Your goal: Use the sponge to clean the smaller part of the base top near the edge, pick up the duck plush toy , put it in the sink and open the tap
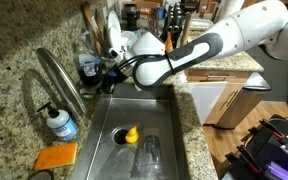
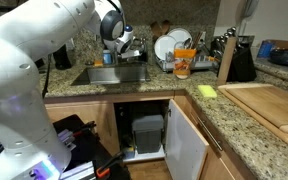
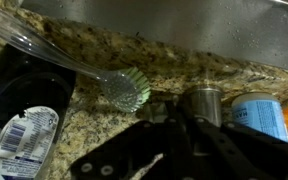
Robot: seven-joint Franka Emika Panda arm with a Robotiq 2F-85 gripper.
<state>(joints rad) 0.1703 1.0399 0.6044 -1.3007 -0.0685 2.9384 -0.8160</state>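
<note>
the gripper (image 1: 104, 68) sits with jaws drawn together, close beside the tap (image 1: 62, 80); whether they pinch its lever cannot be told. the duck plush toy (image 1: 131, 134) lies in the sink (image 1: 104, 158) by the drain. opening the water well likely means pushing the lever slowly along its own arc, without slipping off.

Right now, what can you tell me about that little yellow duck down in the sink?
The duck plush toy is tiny, bright yellow and soft-looking. It rests on the floor of the steel sink, just beside the dark drain hole; a clear glass lies close by. It is too small to tell which way it faces.
</note>
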